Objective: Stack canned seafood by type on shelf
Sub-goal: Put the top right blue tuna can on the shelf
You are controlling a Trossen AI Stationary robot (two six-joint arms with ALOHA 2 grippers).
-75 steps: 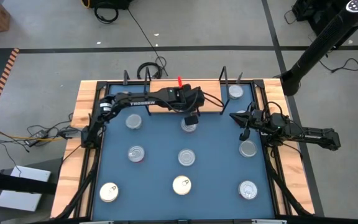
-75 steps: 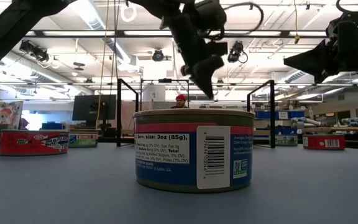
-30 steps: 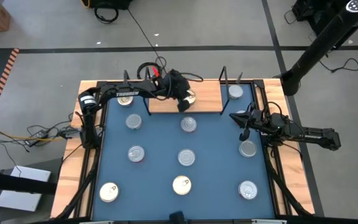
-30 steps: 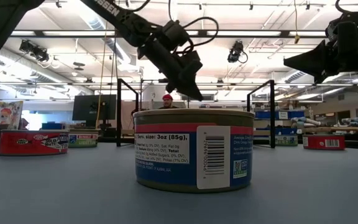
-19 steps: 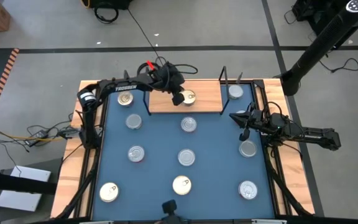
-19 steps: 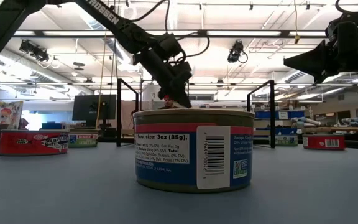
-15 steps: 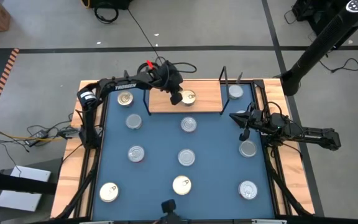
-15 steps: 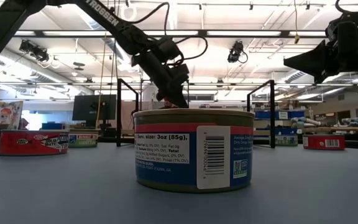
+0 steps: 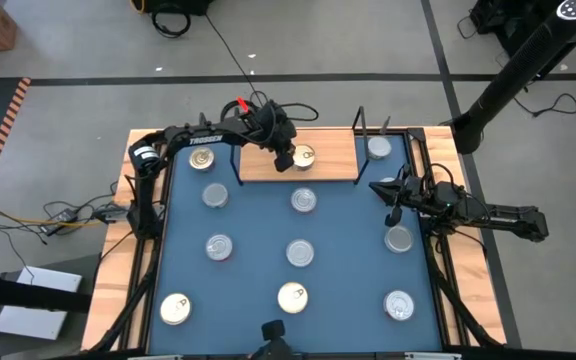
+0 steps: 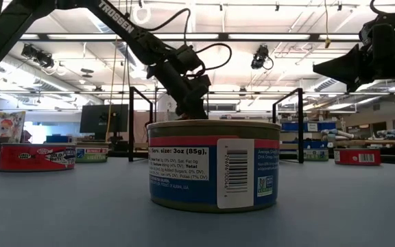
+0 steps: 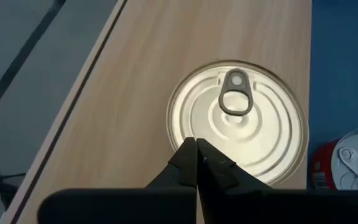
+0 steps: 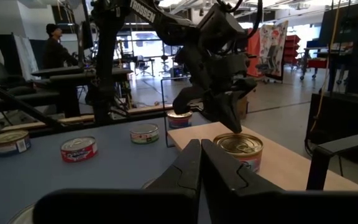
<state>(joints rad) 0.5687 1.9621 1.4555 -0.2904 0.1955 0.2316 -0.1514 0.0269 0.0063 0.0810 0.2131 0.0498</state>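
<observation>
A round flat tin with a gold pull-tab lid (image 9: 304, 156) sits on the rectangular light-wood shelf board (image 9: 328, 165) at the far edge of the blue table (image 9: 258, 240), roughly mid-board between the black wire end frames (image 9: 360, 130). In the left wrist view the same tin (image 11: 238, 121) rests flat on the wood, with a red-sided tin (image 11: 347, 167) on the blue surface beyond the board's edge. The left gripper (image 9: 284, 158) hangs just beside the gold-lidded tin, over the board, its jaws pressed together and holding nothing. Other silver-topped tins (image 9: 300, 252) are spread across the table, one (image 9: 379, 148) past the right frame and one (image 9: 202, 158) past the left. The right gripper (image 9: 392, 190) waits at the table's right side, jaws together and empty. A blue-labelled tin (image 10: 213, 165) fills the low view.
</observation>
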